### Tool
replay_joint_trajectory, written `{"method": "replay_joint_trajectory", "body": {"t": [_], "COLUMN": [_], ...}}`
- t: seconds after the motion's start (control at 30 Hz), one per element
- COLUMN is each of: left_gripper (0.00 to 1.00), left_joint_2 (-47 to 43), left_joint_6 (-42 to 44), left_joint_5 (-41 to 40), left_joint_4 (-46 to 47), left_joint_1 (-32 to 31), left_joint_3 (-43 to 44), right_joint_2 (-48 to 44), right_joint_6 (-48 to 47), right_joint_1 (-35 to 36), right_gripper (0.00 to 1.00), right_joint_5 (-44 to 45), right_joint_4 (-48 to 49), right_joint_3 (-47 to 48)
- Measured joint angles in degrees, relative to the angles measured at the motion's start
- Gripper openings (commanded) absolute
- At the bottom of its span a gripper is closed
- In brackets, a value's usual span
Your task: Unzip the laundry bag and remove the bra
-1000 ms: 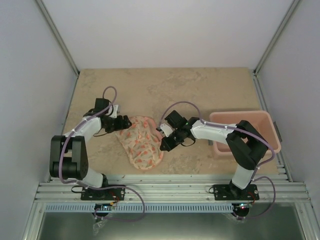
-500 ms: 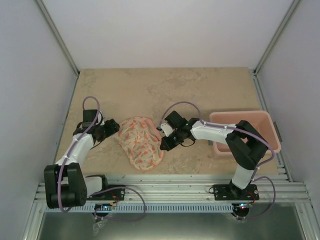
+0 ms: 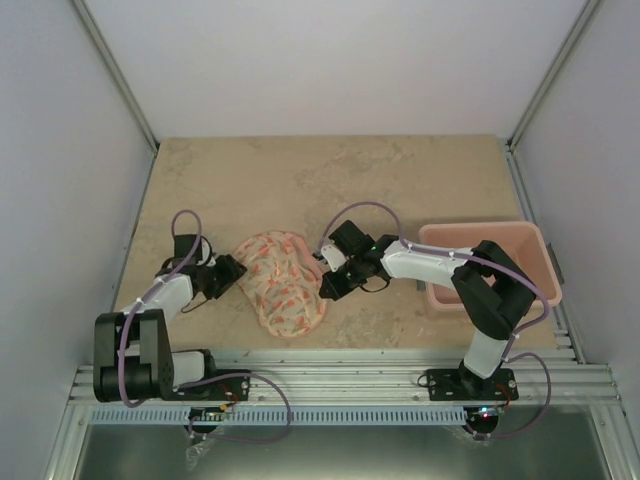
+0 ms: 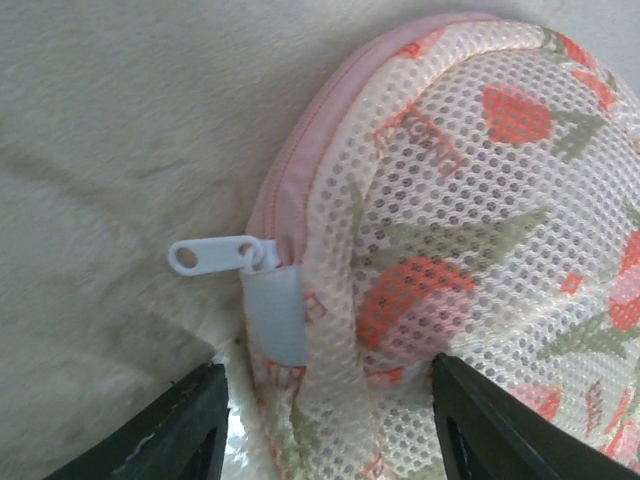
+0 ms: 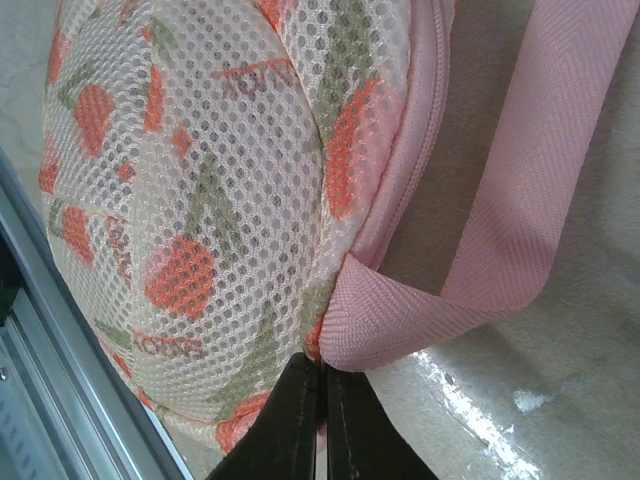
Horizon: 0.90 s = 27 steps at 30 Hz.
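The laundry bag (image 3: 280, 285) is lying zipped, near middle, the bra unseen. Fingers of the left gripper (image 3: 226, 274) are being closed before the zip pull (image 4: 215, 253); those of the right gripper (image 3: 328, 288) are being pressed together at the strap (image 5: 520, 200). The flat pull risks being missed, cloth pinched instead.

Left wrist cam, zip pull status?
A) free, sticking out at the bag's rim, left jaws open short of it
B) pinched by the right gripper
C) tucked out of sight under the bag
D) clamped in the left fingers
A: the white zip pull sticks out sideways from the pink rim of the laundry bag, with nothing gripping it. The left gripper is open and short of it.
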Motion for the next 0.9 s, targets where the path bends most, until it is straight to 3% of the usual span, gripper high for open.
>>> {"method": "replay_joint_trajectory", "body": {"t": [0.17,0.2,0.27,0.3,0.33,0.47,0.6,0.8,0.9], "left_gripper": [0.05,0.0,0.0,0.0,0.0,0.0,0.0,0.0,0.0], "left_joint_2": [2.4,2.3,1.6,1.2,0.8,-2.1,-5.1,-6.7,-6.7], "left_joint_6": [0.5,1.0,1.0,1.2,1.4,2.8,5.0,11.0,19.0], "left_joint_5": [0.9,1.1,1.4,1.5,1.7,3.7,5.7,9.3,9.5], "left_joint_4": [3.9,4.5,5.0,5.1,5.1,5.2,5.2,3.6,-1.6], "left_joint_1": [0.0,-0.1,0.0,0.0,0.0,0.0,0.0,-0.3,-3.4], "left_joint_3": [-0.4,-0.8,-1.5,-1.7,-1.7,-1.4,0.0,2.7,8.7], "right_joint_2": [0.0,0.0,0.0,0.0,0.0,-0.5,-3.2,-7.6,-9.6], "right_joint_6": [0.0,0.0,-0.1,-0.2,-0.3,-0.7,-1.5,-4.3,-7.1], "right_joint_1": [0.0,0.0,0.0,0.0,0.0,-0.1,-0.6,-3.4,-4.8], "right_gripper": [0.01,0.0,0.01,0.07,0.2,0.32,0.58,0.69,0.71], "right_joint_5": [0.0,0.0,0.0,0.0,0.0,0.8,1.8,2.3,1.3], "right_joint_4": [0.4,0.5,0.5,0.5,0.4,0.0,-0.9,-2.9,-3.4], "right_joint_3": [0.1,0.1,0.1,0.1,0.1,0.1,0.2,4.0,6.7]}}
